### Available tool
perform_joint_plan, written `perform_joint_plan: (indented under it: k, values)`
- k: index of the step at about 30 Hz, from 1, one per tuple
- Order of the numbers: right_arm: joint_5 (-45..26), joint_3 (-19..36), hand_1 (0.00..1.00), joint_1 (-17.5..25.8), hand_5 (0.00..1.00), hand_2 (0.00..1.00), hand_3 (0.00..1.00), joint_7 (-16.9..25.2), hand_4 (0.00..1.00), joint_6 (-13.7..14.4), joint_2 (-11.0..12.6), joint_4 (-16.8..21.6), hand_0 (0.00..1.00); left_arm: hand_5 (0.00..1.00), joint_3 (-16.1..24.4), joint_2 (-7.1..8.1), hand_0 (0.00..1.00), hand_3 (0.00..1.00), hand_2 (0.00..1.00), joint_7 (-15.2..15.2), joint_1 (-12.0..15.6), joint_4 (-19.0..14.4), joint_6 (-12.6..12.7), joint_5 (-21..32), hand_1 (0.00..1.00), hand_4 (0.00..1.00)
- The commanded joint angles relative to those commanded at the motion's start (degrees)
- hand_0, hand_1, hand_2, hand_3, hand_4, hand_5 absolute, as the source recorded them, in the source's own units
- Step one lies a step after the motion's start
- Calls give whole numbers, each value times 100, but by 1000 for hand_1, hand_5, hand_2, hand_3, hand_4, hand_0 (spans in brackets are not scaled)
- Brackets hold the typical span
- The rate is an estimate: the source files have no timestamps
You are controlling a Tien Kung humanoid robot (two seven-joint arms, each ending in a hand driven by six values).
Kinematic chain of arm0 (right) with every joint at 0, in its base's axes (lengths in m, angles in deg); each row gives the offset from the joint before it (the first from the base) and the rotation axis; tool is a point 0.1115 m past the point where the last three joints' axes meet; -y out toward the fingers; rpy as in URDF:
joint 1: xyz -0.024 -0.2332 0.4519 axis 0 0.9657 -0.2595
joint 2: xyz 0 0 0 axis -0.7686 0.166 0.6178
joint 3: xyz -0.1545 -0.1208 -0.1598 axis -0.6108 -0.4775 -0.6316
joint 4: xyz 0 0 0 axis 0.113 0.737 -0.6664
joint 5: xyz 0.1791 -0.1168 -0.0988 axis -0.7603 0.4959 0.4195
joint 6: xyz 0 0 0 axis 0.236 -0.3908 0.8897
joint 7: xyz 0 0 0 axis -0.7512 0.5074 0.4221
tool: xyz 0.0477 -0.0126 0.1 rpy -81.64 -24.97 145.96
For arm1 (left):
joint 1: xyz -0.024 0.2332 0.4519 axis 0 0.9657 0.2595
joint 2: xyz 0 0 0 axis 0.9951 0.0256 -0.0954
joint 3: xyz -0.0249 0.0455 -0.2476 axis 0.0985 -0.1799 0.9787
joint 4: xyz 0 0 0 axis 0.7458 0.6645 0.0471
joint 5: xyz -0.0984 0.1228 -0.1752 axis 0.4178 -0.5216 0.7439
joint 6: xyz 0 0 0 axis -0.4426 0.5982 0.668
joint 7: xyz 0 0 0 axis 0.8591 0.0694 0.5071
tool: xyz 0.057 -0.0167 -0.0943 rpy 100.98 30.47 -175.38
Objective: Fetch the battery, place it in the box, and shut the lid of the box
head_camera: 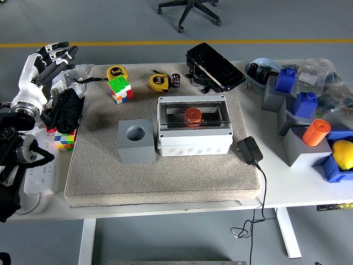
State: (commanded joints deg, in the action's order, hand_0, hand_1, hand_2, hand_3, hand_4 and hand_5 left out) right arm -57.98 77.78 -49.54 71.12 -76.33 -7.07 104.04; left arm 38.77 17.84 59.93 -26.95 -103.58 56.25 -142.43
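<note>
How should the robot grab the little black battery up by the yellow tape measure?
The black battery seems to stand upright on the grey mat, close beside the yellow tape measure. Probably best to come from above and pinch its round sides front to back, since the tape measure crowds its left.

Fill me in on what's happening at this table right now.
Nothing is being handled at this moment. The robot's left hand is raised with its fingers spread and empty, out at the table's far left edge, well away from the white box. That box sits in the middle of the grey mat with an orange battery visible inside it under a clear lid. A grey block with a round hole stands just left of the box. The right arm is out of view.
</note>
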Motion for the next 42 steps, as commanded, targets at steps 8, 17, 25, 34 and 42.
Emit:
perform_joint_plan:
  k: [8,17,25,34,42]
  values:
    - [31,71,642,14,425,662,551,3,873,42,16,-9,677,362,90,-18,561,614,603,-19,44,-60,-19,29,630,987]
    - [31,62,642,-27,426,662,551,-3,873,6,-3,6,677,362,91,-19,558,613,602,-58,36,-107,-58,43,627,986]
    - [-17,17,643,-47,426,664,551,-54,874,-25,58,2,676,364,39,-36,559,613,602,-58,16,-119,-64,63,627,987]
    - [50,99,643,-82,426,666,551,-25,875,-10,46,19,676,366,71,-19,559,612,602,-110,5,-169,-69,252,626,988]
    - [45,105,642,-103,428,664,550,-34,874,8,77,18,676,366,59,1,558,615,601,-110,1,-195,-51,208,623,988]
